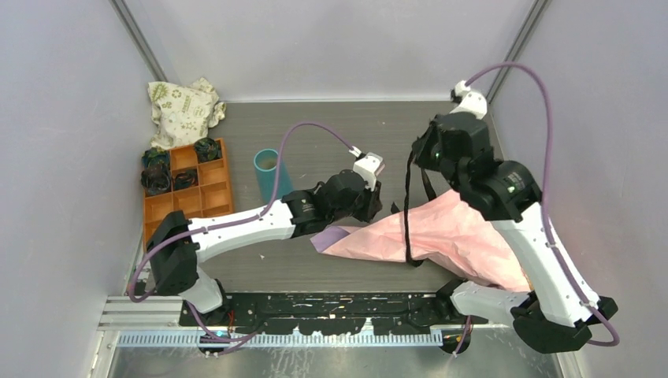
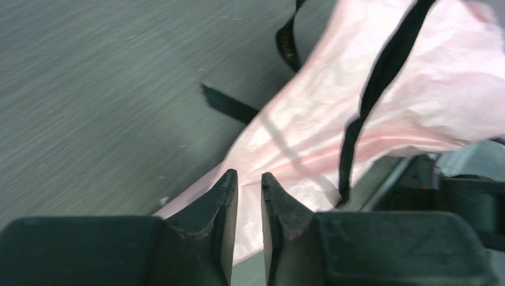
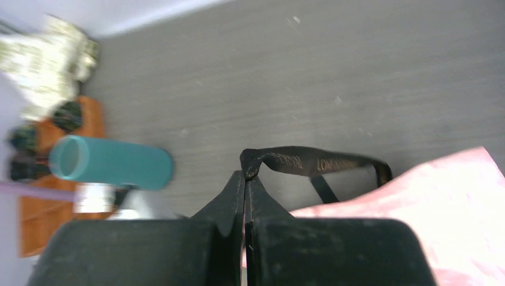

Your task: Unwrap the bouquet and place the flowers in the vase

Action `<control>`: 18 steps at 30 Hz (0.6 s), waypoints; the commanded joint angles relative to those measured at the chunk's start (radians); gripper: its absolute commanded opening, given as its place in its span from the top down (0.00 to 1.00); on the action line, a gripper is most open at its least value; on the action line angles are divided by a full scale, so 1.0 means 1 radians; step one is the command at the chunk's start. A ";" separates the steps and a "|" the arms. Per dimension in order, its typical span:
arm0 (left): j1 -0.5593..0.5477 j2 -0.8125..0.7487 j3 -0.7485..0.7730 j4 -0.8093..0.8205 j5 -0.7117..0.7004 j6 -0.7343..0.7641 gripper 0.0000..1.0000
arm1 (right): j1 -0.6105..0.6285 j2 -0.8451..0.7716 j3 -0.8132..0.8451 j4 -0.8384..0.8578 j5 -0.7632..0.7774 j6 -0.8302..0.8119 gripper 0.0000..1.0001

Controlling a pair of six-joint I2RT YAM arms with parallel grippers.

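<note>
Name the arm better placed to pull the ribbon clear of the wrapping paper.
Right. The right jaws are shut on the black ribbon, raised above the pink paper. The left jaws stand slightly apart over the paper, gripping nothing.

We're looking into a robot lab cell: a grey bench (image 1: pixel 339 126) boxed in by plain pale walls (image 1: pixel 331 47), metal frame posts (image 1: pixel 135 35) at the far corners. The left arm (image 1: pixel 236 224) and right arm (image 1: pixel 543 236) are bolted by an aluminium rail (image 1: pixel 134 313) along the near edge, with purple cables (image 1: pixel 543 102) looping overhead.
</note>
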 commanded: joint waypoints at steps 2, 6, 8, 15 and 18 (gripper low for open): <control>0.025 0.043 0.003 0.272 0.331 0.006 0.73 | 0.000 0.063 0.306 0.097 -0.100 -0.049 0.99; 0.053 0.126 0.033 0.404 0.544 -0.056 0.68 | 0.000 0.138 0.517 0.127 -0.202 -0.072 0.99; 0.060 0.163 0.048 0.448 0.602 -0.089 0.67 | 0.001 0.177 0.633 0.145 -0.268 -0.089 0.99; 0.065 0.243 0.056 0.501 0.633 -0.120 0.66 | 0.000 0.247 0.913 0.244 -0.418 -0.138 0.99; 0.073 0.262 0.055 0.505 0.631 -0.127 0.67 | 0.000 0.227 0.891 0.306 -0.474 -0.133 0.99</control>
